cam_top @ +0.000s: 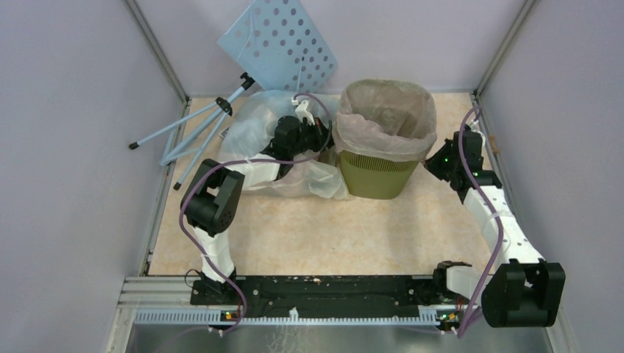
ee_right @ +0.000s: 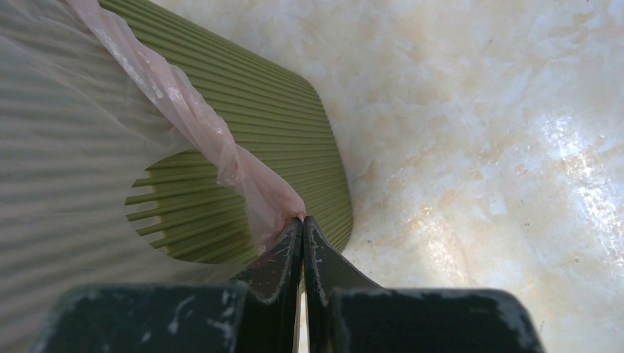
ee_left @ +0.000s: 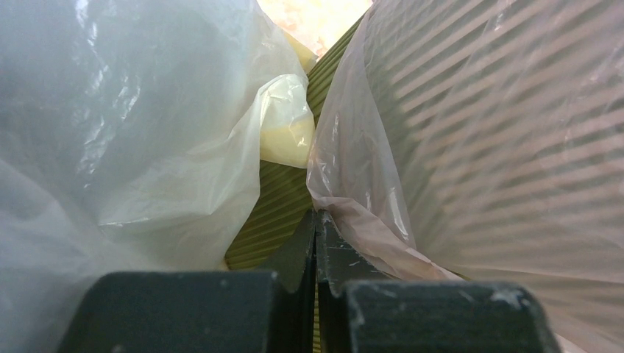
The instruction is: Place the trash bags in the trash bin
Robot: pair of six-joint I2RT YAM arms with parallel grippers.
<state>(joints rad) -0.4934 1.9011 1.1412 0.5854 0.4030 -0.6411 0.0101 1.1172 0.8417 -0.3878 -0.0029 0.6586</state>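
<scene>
Closest to you, the bare beige marbled tabletop (cam_top: 331, 235) lies between the two arm bases and the trash bin (cam_top: 375, 173), which stands upright toward the far side, right of centre. Your right end effector (ee_right: 302, 224) is at the bin's right wall with its fingers pressed together, pinching the rolled hem of the pink-beige bag (ee_right: 184, 110). From that pinch the hem runs up and away across the olive ribs. Your left end effector (ee_left: 316, 220) is at the bin's left wall, also pressed together, with the same bag's folded edge caught at its tips. The bin holds that pink-beige bag as a liner. Its mouth is spread wide open over the rounded rim, the film sags down inside, and the rest drapes outside over the upper part of the walls. The film is thin, crinkly and translucent, so the bin's ribs show through it as stripes. One round gap in the film on the right side leaves the green ribs uncovered. Outside the bin, just left of it and touching its wall, a clear-whitish bag (cam_top: 254, 129) lies heaped on the tabletop under your left arm. A yellowish bag (ee_left: 287, 121) is bunched between that heap and the bin. Farthest back, a blue perforated board (cam_top: 283, 44) leans at the rear wall, its thin stand legs (cam_top: 199, 125) splayed to the left.
</scene>
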